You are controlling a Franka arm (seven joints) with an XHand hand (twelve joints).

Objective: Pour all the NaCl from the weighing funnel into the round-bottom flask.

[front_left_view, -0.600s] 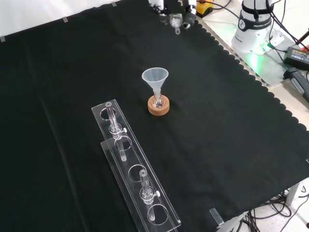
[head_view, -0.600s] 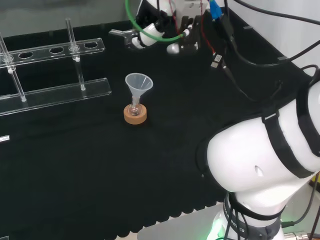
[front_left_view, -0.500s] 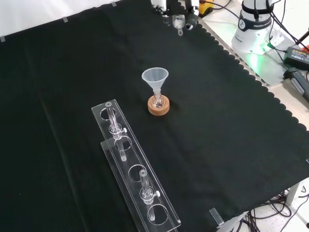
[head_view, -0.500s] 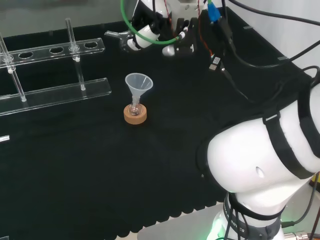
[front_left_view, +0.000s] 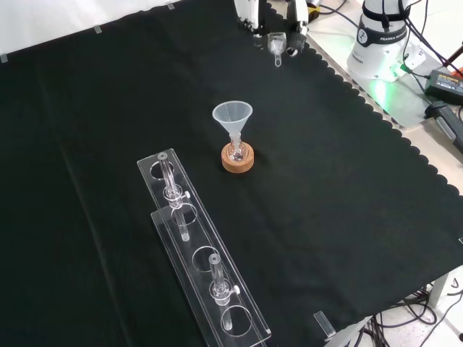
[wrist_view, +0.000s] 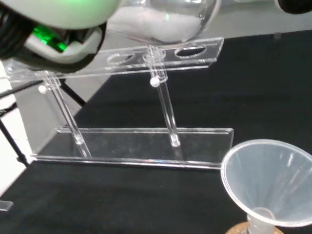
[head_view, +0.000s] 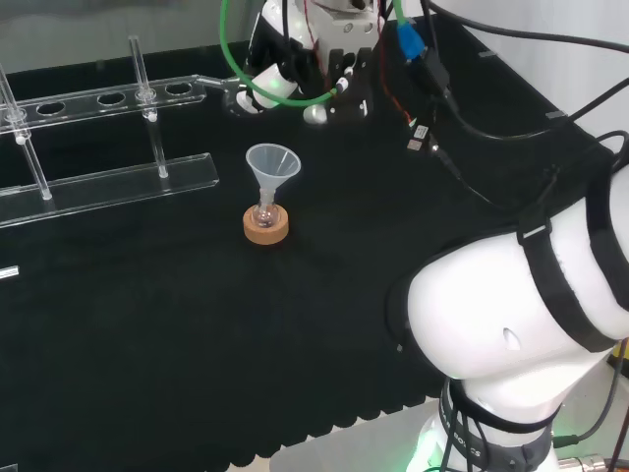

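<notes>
The hand [head_view: 295,69], clamped on the weighing funnel [front_left_view: 275,45] of white salt, has moved nearer the flask [head_view: 263,210], which sits on its cork stand [head_view: 266,227] under a funnel [head_view: 272,165], unmoved.

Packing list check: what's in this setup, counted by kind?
Funnel: 1
Flask: 1
Cork stand: 1
Clear rack: 1
Weighing funnel in the robot hand: 1
Total: 5
</notes>
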